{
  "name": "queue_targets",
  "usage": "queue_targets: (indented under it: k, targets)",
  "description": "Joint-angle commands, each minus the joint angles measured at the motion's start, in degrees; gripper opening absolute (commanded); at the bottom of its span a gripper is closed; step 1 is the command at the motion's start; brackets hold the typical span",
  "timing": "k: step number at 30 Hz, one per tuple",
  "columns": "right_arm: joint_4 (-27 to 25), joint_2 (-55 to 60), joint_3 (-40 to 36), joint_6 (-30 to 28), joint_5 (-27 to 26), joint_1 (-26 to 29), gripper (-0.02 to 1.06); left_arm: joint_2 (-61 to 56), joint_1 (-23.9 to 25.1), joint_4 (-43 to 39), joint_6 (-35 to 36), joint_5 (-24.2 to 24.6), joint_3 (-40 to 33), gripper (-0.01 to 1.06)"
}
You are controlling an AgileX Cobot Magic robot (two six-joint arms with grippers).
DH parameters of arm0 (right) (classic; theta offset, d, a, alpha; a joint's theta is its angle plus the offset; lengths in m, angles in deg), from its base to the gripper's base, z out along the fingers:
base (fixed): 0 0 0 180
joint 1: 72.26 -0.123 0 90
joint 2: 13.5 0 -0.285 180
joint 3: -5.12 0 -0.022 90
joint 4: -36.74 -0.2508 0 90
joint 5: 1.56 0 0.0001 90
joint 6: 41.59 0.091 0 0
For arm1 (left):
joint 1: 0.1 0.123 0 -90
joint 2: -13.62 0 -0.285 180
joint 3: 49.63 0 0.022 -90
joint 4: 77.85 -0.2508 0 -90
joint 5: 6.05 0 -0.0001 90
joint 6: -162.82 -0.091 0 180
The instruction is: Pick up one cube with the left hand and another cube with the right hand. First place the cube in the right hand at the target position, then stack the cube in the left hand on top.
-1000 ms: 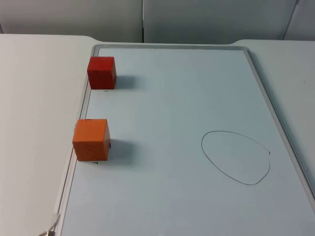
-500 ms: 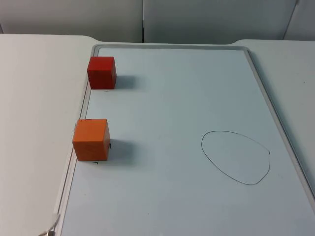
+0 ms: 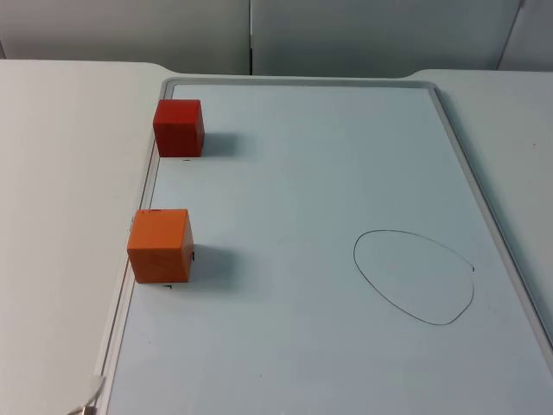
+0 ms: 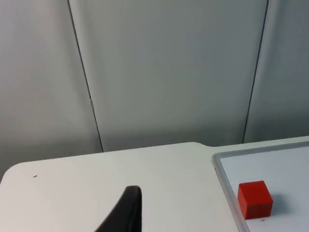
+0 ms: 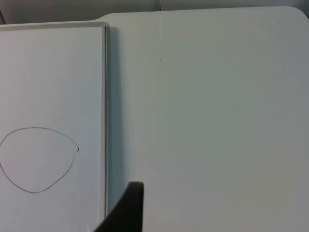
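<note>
A red cube stands at the far left edge of the whiteboard. An orange cube stands nearer along the same left edge. A hand-drawn oval marks the board's right half. My left gripper hangs over bare table to the left of the board, well short of the red cube. My right gripper hangs over bare table just right of the board's frame, near the oval. My left arm is rising; my right arm waits.
The board's raised grey frame runs around its edges. White table stretches on both sides of it. The grey partition wall closes the far end.
</note>
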Motion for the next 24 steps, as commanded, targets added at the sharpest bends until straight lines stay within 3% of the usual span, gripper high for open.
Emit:
queue_targets:
  k: [1,5,8,12,24]
  targets:
    - [-0.1,-0.23,-0.21,0.0,-0.49,0.49,0.99,3.41,0.18,2.24,-1.53,-1.74,3.17,1.05]
    - [-0.1,-0.23,-0.21,0.0,-0.49,0.49,0.99,15.17,0.18,9.93,-9.53,-0.19,11.68,1.04]
    - [-0.1,-0.23,-0.21,0.0,-0.49,0.49,0.99,20.14,0.18,11.6,-11.02,2.81,16.06,1.03]
    - [-0.1,-0.23,-0.21,0.0,-0.49,0.49,0.99,27.14,-0.57,13.95,-11.33,4.78,21.56,1.03]
    - [-0.1,-0.23,-0.21,0.0,-0.49,0.49,0.99,49.68,-9.81,13.67,-7.64,5.3,34.45,1.03]
